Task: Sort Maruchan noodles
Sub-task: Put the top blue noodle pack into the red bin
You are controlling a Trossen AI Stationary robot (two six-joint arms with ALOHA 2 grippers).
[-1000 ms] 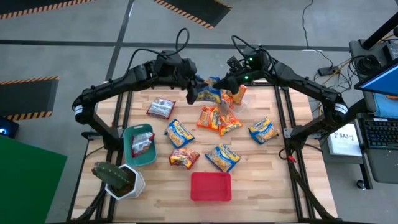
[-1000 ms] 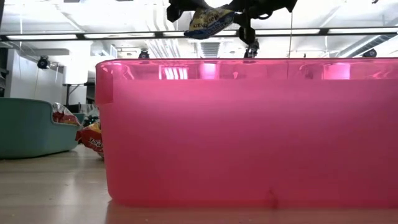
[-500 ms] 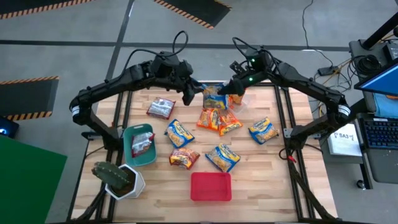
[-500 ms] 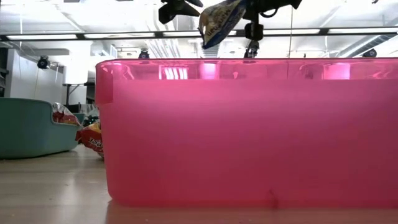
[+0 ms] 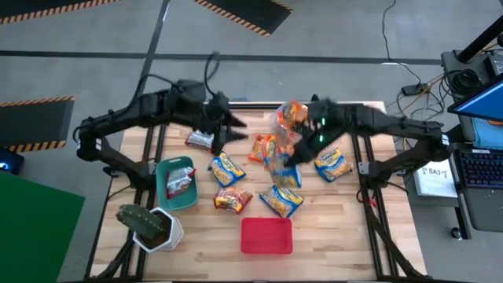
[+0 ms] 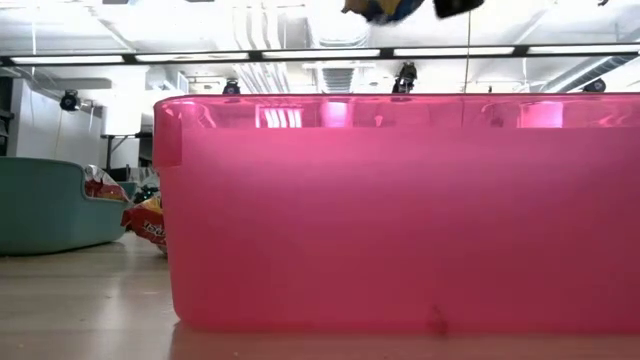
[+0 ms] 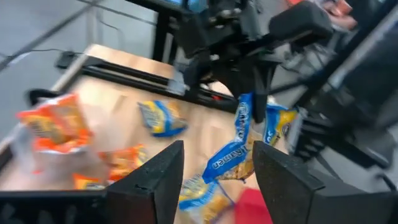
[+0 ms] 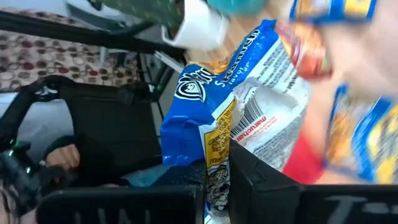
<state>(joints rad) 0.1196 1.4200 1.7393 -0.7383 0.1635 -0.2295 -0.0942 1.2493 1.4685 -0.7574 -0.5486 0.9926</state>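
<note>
My right gripper (image 5: 292, 151) is shut on a blue-and-yellow Maruchan noodles packet (image 5: 280, 167) above the middle of the table. The same packet shows in the left wrist view (image 7: 237, 149) and at the top of the low view (image 6: 385, 8). My left gripper (image 5: 236, 126) stands open and holds nothing, to the left of the packet and over the table's far left part. More packets lie flat on the table: blue-and-yellow ones (image 5: 226, 167) (image 5: 283, 200) (image 5: 332, 165), orange ones (image 5: 263, 148) (image 5: 233, 200) and a silver-and-red one (image 5: 200, 140). My right gripper pinches the packet's upper end (image 8: 214, 163) between its two fingers, which come from above. The packet hangs below the fingers (image 7: 258, 87), crumpled and twisted, lifted clear of the table and of the other packets.
A red bin (image 5: 266, 236) stands at the near edge and fills the low view (image 6: 400, 210). A teal bin (image 5: 167, 196) holding a packet sits at the left, with a potted cactus (image 5: 145, 224) at the near left corner. An orange packet (image 5: 292, 114) lies at the far edge.
My left gripper has opened, let go of the blue-and-yellow packet and drawn back toward the table's left edge. My right gripper has carried the packet toward the near edge. The packet, before held between both grippers, now hangs from the right one alone.
</note>
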